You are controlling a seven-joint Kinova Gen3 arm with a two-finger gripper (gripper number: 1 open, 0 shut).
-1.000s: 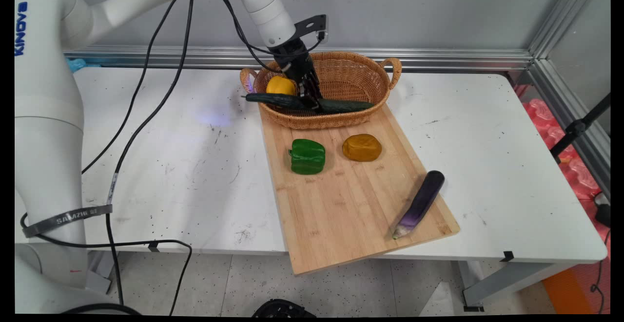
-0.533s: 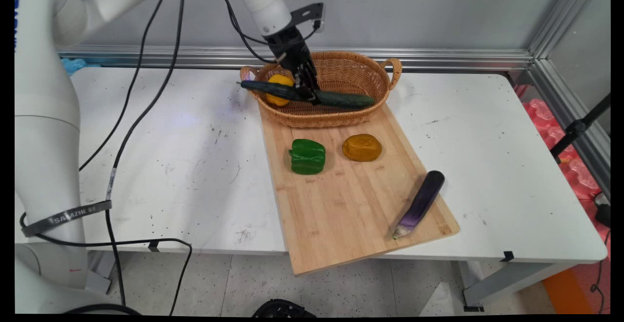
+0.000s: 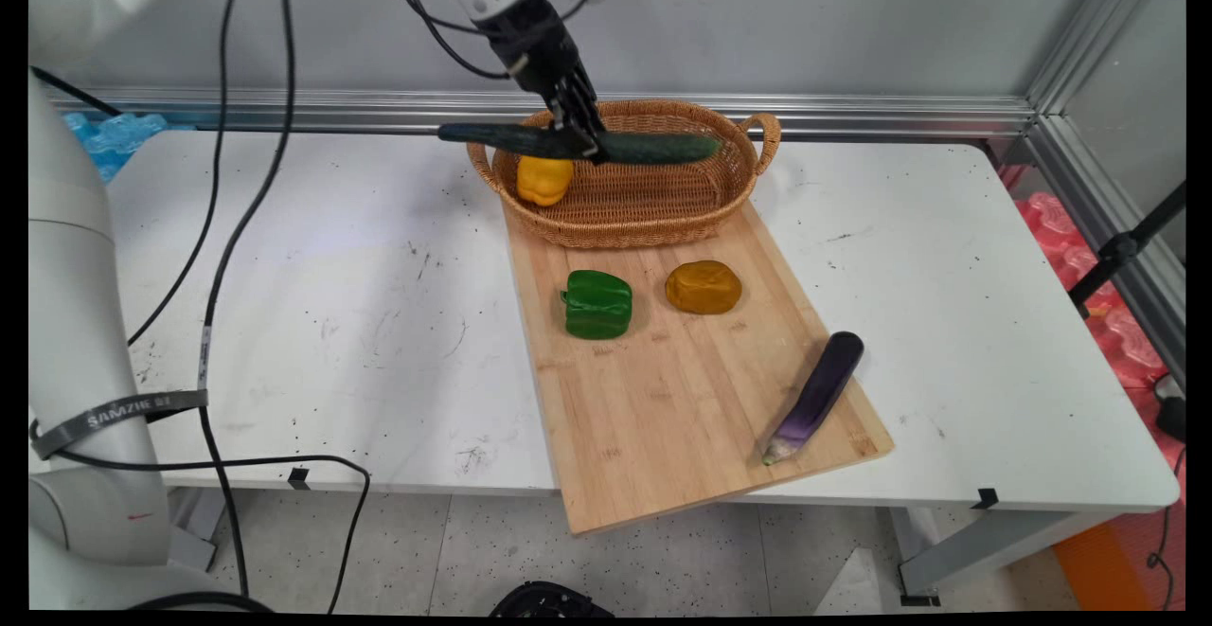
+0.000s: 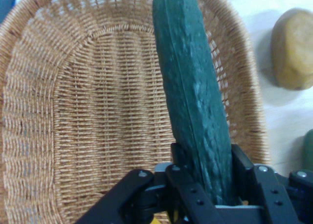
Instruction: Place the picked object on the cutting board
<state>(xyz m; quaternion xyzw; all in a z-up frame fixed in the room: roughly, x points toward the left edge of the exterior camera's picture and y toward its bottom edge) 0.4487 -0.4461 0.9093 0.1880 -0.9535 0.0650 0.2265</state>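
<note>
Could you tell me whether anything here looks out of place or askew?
Only slightly: the wooden board lies skewed on the table, its near end jutting past the front edge. Otherwise the gripper holds the cucumber level above the basket; nothing looks spilled or damaged.

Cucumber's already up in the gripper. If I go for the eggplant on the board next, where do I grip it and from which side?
Judging by its pose, grip the eggplant across the middle of its dark body, coming straight down from above. It lies flat on the cutting board near the right edge, running diagonally, so turn the fingers crosswise to that line. Avoid the narrow pale end near the board's front corner. Nothing crowds it.
</note>
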